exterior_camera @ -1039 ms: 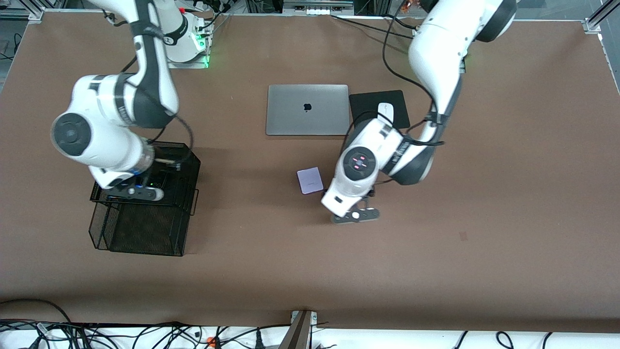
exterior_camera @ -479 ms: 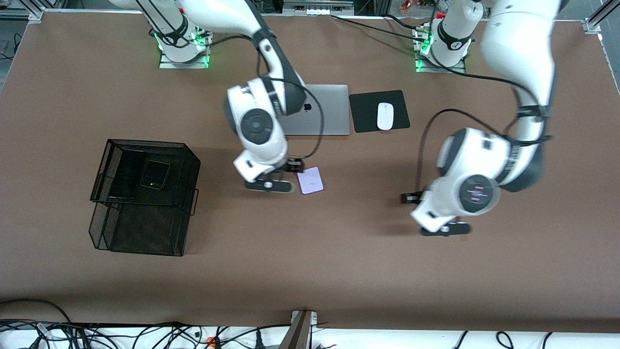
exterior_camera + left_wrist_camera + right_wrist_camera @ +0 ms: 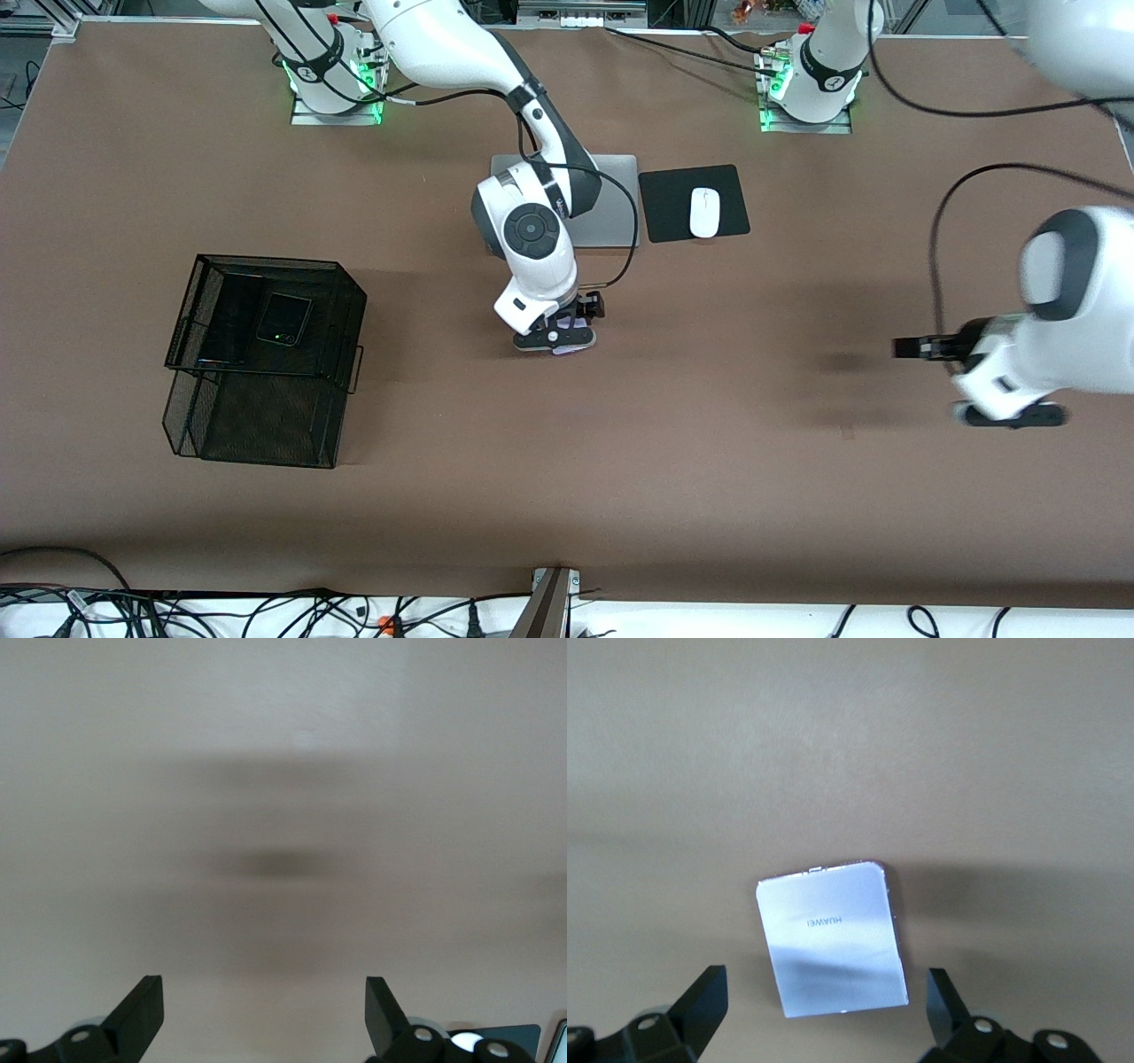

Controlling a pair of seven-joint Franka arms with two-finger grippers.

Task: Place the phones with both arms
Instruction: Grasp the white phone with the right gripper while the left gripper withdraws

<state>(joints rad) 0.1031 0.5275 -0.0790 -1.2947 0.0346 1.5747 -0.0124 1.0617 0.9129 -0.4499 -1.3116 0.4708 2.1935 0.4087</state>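
The pale lavender-white phone [image 3: 831, 939] lies flat on the brown table near the middle. In the front view only a sliver of this phone [image 3: 572, 351] shows under my right hand. My right gripper [image 3: 558, 340] hangs low over it, open, with the fingers [image 3: 702, 1001] apart on either side of the phone's near edge and not touching it. The long black phone [image 3: 232, 317] and the small squarish black phone [image 3: 283, 319] lie in the upper tier of the black wire basket [image 3: 350, 306]. My left gripper [image 3: 1005, 409] is open and empty over bare table at the left arm's end.
A grey laptop [image 3: 611, 204] lies partly under my right arm, with a white mouse [image 3: 704, 213] on a black pad [image 3: 664, 208] beside it. The basket stands toward the right arm's end.
My right arm left the basket and swung to the table's middle, now over the lavender phone. My left arm swung away from the phone toward its own end of the table.
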